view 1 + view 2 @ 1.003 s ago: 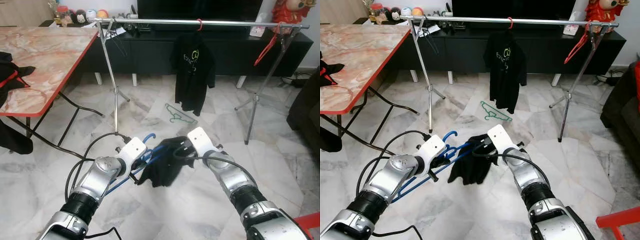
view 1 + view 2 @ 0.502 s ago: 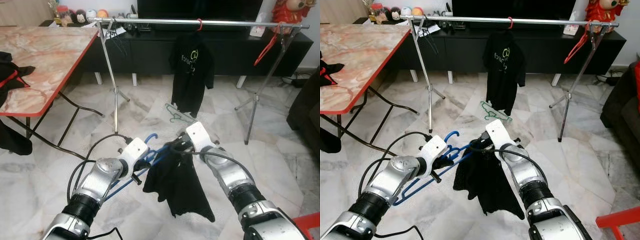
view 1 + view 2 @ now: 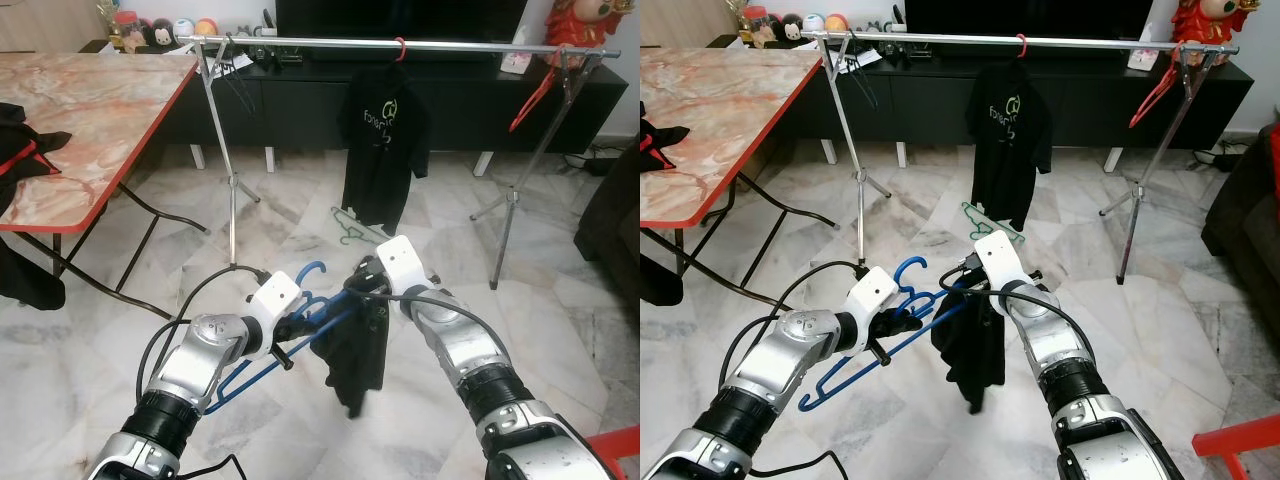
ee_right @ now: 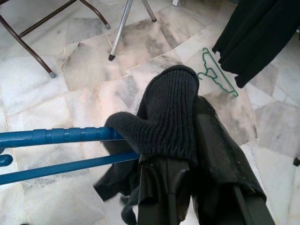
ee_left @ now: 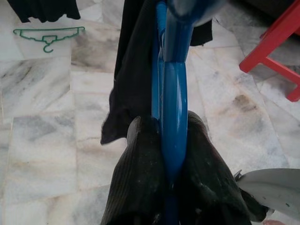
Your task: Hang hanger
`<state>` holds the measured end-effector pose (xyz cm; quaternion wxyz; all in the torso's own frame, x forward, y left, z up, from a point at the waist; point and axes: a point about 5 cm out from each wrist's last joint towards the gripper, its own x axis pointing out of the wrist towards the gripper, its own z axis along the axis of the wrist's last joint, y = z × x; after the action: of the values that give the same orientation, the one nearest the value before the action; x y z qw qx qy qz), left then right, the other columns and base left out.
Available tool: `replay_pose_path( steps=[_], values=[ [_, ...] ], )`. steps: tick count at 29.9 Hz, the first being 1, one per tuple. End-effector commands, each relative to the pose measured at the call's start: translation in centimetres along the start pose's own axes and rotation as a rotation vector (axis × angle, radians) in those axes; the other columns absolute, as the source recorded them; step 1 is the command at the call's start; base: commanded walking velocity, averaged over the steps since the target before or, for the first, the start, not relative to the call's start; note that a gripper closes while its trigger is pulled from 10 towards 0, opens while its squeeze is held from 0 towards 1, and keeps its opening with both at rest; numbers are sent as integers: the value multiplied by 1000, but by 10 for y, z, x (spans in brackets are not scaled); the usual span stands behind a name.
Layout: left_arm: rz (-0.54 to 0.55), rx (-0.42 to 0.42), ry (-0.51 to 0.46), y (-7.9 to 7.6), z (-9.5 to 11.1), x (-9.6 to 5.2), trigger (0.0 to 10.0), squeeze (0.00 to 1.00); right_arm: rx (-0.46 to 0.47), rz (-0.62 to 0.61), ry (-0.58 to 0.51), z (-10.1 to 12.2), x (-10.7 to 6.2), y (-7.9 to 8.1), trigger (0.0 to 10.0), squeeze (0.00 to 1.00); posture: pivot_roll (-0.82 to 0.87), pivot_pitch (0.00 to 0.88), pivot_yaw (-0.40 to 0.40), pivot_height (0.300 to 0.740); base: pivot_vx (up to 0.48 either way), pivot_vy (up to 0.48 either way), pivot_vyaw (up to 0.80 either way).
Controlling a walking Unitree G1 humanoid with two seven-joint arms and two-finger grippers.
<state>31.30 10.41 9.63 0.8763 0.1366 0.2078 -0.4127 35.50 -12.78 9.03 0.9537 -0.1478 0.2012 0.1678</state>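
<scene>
Blue hanger (image 3: pixel 300 320) held high over the marble floor (image 3: pixel 560 330), well short of the clothes rail (image 3: pixel 400 44), tilted with hook upward, likely so the black garment (image 3: pixel 358 350) can be worked onto one arm before hanging. Left hand (image 3: pixel 292 322) pressed tight around the hanger's bar, fingers (image 5: pixel 140 187) clamping both sides. Right hand (image 3: pixel 970 285) pinching the garment's knit edge against the hanger's end, cloth draped over its fingers (image 4: pixel 211 159). Green hanger (image 3: pixel 352 228) lying on the floor beneath a hung black shirt (image 3: pixel 382 150).
</scene>
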Motion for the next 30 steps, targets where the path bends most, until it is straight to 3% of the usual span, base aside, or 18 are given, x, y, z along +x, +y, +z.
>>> replay_pose_path(
  steps=[1,6,12,17,30],
  values=[
    [23,10,37,1,-4,0,10000,0,39,-10,-51,14,-2,-2,10000,0,-13,41,-41,740,0,0,0],
    [130,-1,99,12,-13,2,10000,0,68,-1,-59,16,-2,0,10000,0,-14,37,-41,740,0,0,0],
    [145,-14,116,13,-17,3,10000,0,104,12,-91,26,-6,0,10000,0,-16,37,-40,740,0,0,0],
    [186,-32,93,16,-14,4,10000,0,111,13,-98,26,-10,1,10000,0,-21,36,-42,740,0,0,0],
    [297,-59,-22,29,5,4,10000,0,109,49,23,-4,-17,5,10000,0,-23,41,-42,740,0,0,0]
  ],
)
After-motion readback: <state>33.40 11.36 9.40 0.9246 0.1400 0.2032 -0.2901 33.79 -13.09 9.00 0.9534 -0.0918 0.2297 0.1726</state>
